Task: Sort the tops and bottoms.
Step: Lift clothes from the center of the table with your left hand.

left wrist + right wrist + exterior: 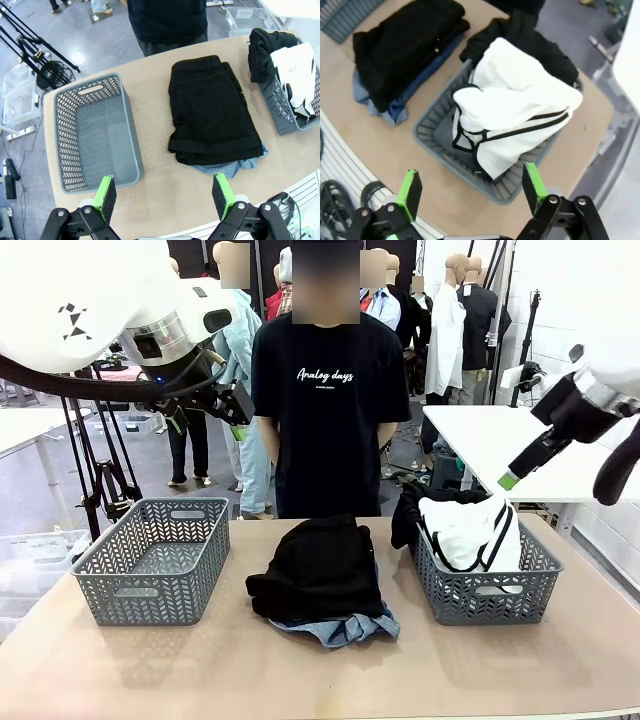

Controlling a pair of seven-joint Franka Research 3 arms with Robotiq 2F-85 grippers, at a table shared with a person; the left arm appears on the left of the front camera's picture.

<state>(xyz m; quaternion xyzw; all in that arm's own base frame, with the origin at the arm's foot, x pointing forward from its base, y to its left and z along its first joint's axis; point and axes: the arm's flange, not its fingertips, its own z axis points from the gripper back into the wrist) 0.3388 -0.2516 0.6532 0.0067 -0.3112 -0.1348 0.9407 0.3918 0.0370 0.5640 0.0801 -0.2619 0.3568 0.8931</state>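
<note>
From where I sit, I'd put the sort at roughly half done. On the left, the grey basket (155, 590) has nothing in it, and my left pincer (164, 192) hangs high above the near edge with its green pads wide apart, holding nothing. In the middle lie the folded black shorts (320, 565), stacked on a blue denim piece (345, 628) whose edge pokes out at the near side. Both look like bottoms to me, and I judge they are what is left, probably for the bare basket. On the right, the second grey basket (480, 600) already holds the white garment with thin black piping (470, 530), with a black garment (415, 505) bunched beside it and spilling over the far left rim. My right pincer (471, 190) hovers over that basket, pads spread and nothing between them. The surface (300, 670) is a plain tan top, bare apart from the baskets and the pile. A person in a black lettered T-shirt (325, 390) stands at its far side, hands behind the back. Around it I see a glossy grey floor, black tripod legs (100, 470) to the left and a white table (480, 430) to the right.
</note>
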